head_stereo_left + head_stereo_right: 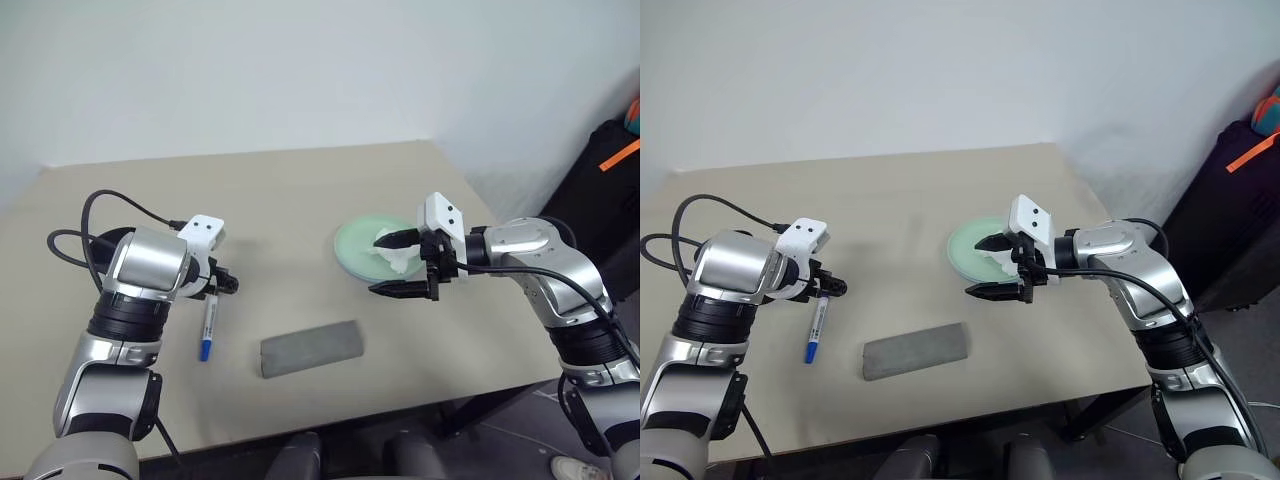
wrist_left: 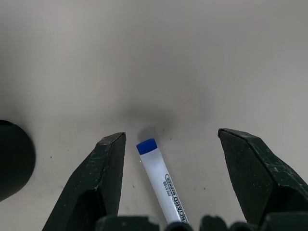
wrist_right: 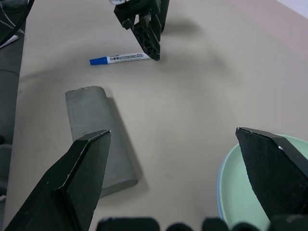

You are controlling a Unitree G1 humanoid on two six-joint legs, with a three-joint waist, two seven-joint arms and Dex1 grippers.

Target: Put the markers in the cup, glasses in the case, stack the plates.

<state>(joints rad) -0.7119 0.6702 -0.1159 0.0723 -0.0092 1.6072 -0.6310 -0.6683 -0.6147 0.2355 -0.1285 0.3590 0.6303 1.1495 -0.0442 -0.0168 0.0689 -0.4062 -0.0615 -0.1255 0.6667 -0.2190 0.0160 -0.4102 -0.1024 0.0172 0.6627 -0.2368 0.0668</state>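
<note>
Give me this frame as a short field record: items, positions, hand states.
table: beige top
marker: blue-capped, lying flat, between the left hand's fingers
case: grey, shut, near the front edge, right of the marker
plates: mint on top, blue rim showing beneath it; stacked
tissue: white, crumpled, on the top plate
left hand: open, straddling the marker's end, not gripping
right hand: open, over the plates' near edge, holding nothing
dark round object: beside the left hand, partly in view
</note>
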